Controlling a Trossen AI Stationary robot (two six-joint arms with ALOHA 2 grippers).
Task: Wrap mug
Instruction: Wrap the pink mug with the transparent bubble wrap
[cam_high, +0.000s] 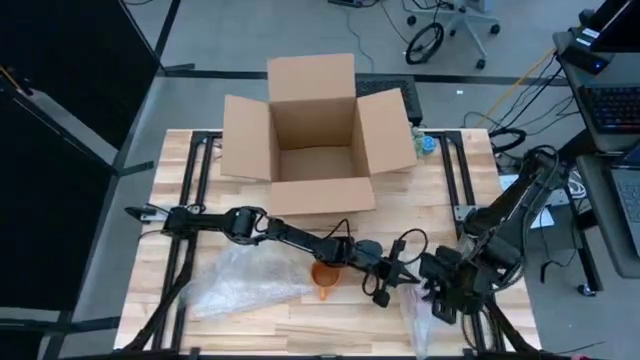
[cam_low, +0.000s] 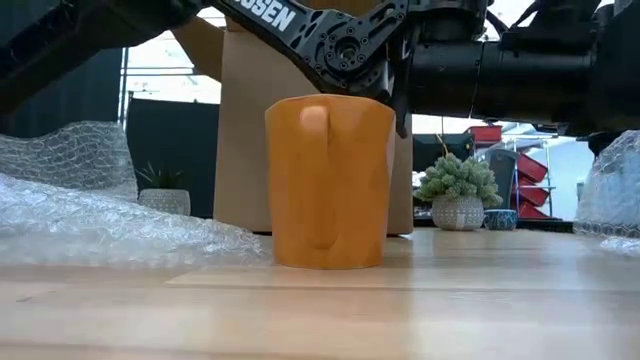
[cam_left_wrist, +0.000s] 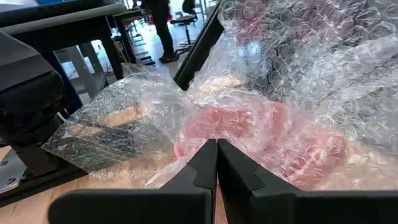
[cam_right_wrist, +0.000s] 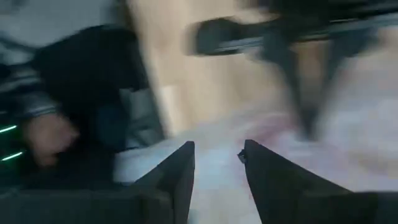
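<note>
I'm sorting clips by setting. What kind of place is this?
Probably a robotics lab or office workspace, not a home. A wooden table holds a cardboard box, bubble wrap and an orange mug, with office chairs and trailing cables on the floor behind.

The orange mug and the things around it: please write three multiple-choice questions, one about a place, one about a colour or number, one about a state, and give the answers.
1. Where does the mug stand?
A. inside the cardboard box
B. on the table in front of the box
C. on the floor

2. How many sheets of bubble wrap lie on the table?
A. two
B. none
C. five

3. How are the left gripper's fingers?
A. wide open
B. shut
C. out of view

Answers: 1 B, the high view shows it on the wood, nearer than the cardboard box. 2 A, one sheet left, one right. 3 B, the left gripper shows its fingers pressed together.
</note>
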